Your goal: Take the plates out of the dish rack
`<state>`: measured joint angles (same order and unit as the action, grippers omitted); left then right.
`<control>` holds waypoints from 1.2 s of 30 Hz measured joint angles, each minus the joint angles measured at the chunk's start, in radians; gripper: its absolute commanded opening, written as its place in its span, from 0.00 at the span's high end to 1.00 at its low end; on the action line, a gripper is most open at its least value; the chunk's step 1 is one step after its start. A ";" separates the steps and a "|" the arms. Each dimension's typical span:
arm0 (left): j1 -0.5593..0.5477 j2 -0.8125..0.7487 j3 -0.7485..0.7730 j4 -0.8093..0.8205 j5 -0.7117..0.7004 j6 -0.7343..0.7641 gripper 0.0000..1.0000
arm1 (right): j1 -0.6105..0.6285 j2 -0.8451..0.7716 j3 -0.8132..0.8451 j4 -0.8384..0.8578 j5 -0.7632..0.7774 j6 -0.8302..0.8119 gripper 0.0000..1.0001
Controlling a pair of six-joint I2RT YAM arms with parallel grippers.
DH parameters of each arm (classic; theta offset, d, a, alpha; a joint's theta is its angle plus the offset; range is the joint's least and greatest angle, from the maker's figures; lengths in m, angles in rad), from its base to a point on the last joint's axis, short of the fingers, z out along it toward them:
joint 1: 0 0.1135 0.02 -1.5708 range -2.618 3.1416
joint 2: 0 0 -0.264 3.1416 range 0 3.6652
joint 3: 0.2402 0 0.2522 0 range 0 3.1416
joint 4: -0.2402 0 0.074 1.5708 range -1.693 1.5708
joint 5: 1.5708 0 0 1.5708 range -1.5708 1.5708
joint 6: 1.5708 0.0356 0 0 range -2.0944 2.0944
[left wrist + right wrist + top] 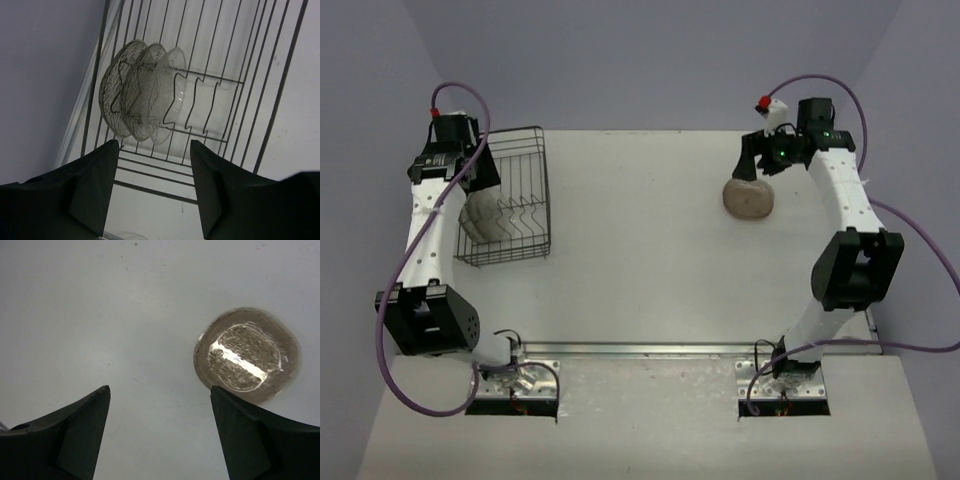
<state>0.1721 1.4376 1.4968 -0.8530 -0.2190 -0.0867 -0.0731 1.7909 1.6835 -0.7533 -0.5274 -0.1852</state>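
Hovering with its fingers parted to a middling gap and nothing between them, the left hand looks down into the dish rack. Just beyond its fingertips, three see-through plates stand on edge, crowded together at one end of the wavy wire dividers; the slots beside them hold nothing. The risk, as I judge it, lies in that crowding. A descent slightly off line could pinch two rims at once, wedge a finger against a wire, or tip a neighbouring plate over, and clear, smooth rims may slip from a shallow grip. Across the desk, the right hand is spread wide and empty above the bare surface. A grey-brown plate lies flat beside it, clear of both fingers, though a careless swing could nudge it.
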 measured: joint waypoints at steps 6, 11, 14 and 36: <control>0.006 0.149 0.011 -0.003 -0.063 0.008 0.53 | 0.082 -0.177 -0.362 0.105 0.000 0.111 0.18; 0.006 0.249 0.010 0.002 -0.105 0.026 0.59 | 0.112 -0.233 -0.493 0.147 -0.009 0.164 0.19; 0.005 0.277 0.010 0.010 -0.121 0.029 0.59 | 0.108 -0.245 -0.519 0.171 -0.007 0.167 0.19; -0.006 0.340 0.010 0.072 -0.279 0.109 1.00 | 0.108 -0.292 -0.544 0.207 -0.024 0.167 0.20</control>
<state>0.1662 1.7776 1.5066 -0.7807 -0.4978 0.0225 0.0345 1.4990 1.1393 -0.5465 -0.5510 -0.0181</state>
